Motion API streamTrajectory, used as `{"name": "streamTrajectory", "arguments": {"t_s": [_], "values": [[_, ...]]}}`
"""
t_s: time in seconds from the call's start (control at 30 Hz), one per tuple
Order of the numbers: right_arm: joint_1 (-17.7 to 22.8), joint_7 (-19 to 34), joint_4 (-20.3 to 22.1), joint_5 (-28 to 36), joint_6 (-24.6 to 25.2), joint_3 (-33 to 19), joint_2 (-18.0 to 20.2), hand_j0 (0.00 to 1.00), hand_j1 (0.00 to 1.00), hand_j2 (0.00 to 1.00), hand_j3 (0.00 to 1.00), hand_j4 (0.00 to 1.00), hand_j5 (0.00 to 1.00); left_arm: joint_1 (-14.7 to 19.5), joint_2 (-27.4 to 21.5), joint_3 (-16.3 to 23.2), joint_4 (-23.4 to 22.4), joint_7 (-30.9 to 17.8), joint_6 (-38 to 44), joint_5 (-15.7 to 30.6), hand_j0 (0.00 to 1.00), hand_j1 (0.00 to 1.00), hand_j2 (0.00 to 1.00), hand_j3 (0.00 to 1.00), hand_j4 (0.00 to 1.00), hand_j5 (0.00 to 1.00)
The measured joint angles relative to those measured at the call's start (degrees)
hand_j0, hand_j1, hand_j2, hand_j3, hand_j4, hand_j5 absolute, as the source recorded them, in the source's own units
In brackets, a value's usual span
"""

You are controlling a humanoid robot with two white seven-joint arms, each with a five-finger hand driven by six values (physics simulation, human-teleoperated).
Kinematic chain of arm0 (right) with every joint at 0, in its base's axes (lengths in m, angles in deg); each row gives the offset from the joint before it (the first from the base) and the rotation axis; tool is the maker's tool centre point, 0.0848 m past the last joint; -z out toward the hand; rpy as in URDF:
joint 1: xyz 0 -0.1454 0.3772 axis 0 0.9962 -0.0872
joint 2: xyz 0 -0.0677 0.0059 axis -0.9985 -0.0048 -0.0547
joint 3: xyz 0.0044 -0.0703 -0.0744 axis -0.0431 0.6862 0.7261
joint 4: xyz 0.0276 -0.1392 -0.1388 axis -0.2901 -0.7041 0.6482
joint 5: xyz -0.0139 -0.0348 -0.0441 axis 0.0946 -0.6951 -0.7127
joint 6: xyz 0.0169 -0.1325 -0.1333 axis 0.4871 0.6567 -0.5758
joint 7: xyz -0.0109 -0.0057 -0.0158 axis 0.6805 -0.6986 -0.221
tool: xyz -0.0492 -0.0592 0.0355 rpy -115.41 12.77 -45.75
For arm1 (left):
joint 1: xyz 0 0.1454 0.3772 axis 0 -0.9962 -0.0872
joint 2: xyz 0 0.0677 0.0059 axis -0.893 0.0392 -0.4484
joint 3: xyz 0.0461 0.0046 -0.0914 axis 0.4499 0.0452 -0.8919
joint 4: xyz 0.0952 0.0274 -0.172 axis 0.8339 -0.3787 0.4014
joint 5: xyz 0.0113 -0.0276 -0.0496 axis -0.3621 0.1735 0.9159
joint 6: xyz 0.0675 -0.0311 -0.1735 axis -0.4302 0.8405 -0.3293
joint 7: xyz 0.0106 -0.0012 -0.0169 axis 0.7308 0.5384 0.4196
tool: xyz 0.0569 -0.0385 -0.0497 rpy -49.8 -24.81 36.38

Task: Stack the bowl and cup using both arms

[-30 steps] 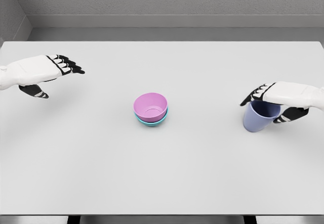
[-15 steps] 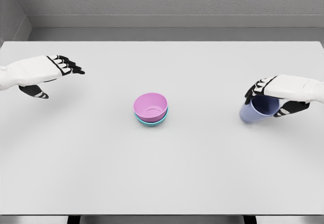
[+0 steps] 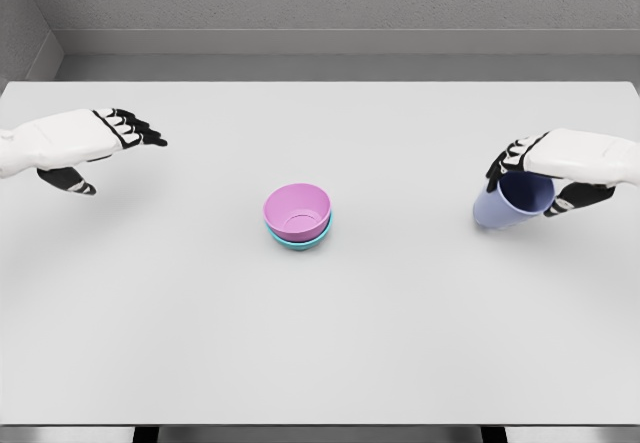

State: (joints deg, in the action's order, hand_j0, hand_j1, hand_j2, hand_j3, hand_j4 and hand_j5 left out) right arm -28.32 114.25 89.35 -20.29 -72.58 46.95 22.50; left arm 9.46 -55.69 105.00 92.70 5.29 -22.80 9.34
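A pink bowl (image 3: 297, 210) sits nested in a teal bowl (image 3: 300, 241) at the middle of the white table (image 3: 320, 343). At the right, my right hand (image 3: 535, 173) is shut on a lavender cup (image 3: 508, 203). The cup is lifted off the table and tilted, its open mouth turned toward the hand and up to the right. My left hand (image 3: 110, 138) hovers open above the table's left side, fingers stretched out toward the right, holding nothing.
A grey wall (image 3: 320, 3) runs behind the table's far edge. The table's front edge (image 3: 320, 425) lies at the bottom of the view.
My right hand has lifted the lavender cup and moved it up in the picture, tilting it further. The left hand and the bowls have not moved.
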Motion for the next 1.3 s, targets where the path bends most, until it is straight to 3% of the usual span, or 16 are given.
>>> {"name": "streamTrajectory", "arguments": {"t_s": [1.3], "values": [[-4.92, 0.00, 0.86, 0.08, -0.17, 0.01, -3.57, 0.57, 0.57, 0.57, 0.57, 0.57, 0.57, 0.00, -0.07, -0.01, 0.00, 0.00, 0.00, -0.02, 1.00, 1.00, 1.00, 1.00, 1.00, 1.00]]}}
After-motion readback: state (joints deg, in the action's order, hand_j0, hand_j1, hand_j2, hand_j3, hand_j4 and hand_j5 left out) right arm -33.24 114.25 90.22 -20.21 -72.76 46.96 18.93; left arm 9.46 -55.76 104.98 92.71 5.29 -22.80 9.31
